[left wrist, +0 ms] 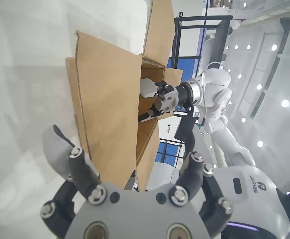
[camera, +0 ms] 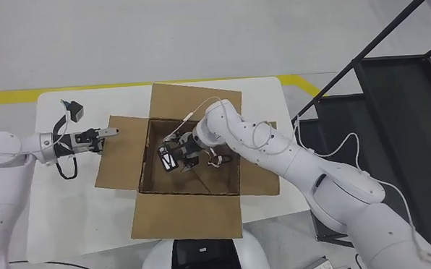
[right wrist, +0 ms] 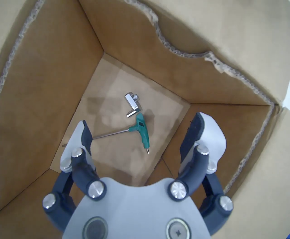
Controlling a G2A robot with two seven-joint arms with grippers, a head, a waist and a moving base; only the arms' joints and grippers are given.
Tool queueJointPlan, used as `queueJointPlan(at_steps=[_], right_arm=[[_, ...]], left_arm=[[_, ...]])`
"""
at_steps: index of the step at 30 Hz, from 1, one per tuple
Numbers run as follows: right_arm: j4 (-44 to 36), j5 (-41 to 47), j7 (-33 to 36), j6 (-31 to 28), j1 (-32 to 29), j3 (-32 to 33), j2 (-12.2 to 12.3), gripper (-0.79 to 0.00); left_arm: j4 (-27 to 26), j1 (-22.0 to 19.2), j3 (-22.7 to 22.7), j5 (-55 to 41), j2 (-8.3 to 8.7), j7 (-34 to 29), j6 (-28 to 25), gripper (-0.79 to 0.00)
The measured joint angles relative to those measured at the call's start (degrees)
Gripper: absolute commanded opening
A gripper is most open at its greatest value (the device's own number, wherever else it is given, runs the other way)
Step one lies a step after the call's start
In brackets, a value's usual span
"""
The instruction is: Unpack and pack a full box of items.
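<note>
An open cardboard box [camera: 190, 211] stands in the middle of the white table [camera: 63, 213] with its flaps folded out. My right gripper [right wrist: 140, 135] hangs open inside the box [right wrist: 45, 74], above its floor. Below it lie a green T-handle hex key [right wrist: 142, 131] and a small metal bracket [right wrist: 132, 104], touching each other. In the top view the right gripper [camera: 176, 154] is in the box's left half. My left gripper [camera: 108, 132] is at the outer edge of the left flap [left wrist: 106, 108]. Its fingers [left wrist: 56, 147] stand open, with the flap's edge between them.
A black metal frame [camera: 387, 91] stands just off the table's right side. Bare tabletop lies left of the box under the left arm, with a narrow strip along the far edge. The folded-out flaps [camera: 196, 99] cover much of the table around the box.
</note>
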Motion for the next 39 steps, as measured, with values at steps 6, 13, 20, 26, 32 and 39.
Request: queueJointPlan(at_steps=[6, 13, 20, 26, 32, 39], right_arm=[[0.3, 1.9, 8.5, 0.3, -0.2, 0.2, -0.6, -0.175], [4.3, 1.2, 10.0, 3.6, 1.1, -0.8, -2.4, -0.391], [10.5, -0.7, 8.6, 5.5, 3.0, -3.7, -5.5, -0.366], [17.7, -1.8, 5.8, 5.9, 4.6, -6.0, -8.7, -0.274], [24.0, -2.9, 2.3, 6.6, 5.6, -7.6, -11.6, -0.363], [30.6, -4.4, -2.5, 6.0, 6.6, -9.2, -14.7, -0.388]], left_arm=[[3.1, 0.1, -4.2, -2.4, 1.24, 0.0, -1.2, 0.0], [4.3, 1.7, -10.6, -6.9, 3.14, -1.7, -2.2, 0.0], [1.9, 3.8, -13.3, -7.7, 4.2, -2.4, -2.0, 0.0], [0.1, 4.9, -13.9, -7.3, 4.61, -1.8, -1.5, 0.0], [-1.2, 5.6, -14.6, -7.0, 5.03, -1.6, -1.0, 0.0], [-3.1, 6.4, -15.0, -6.8, 5.36, -1.1, -0.2, 0.0]])
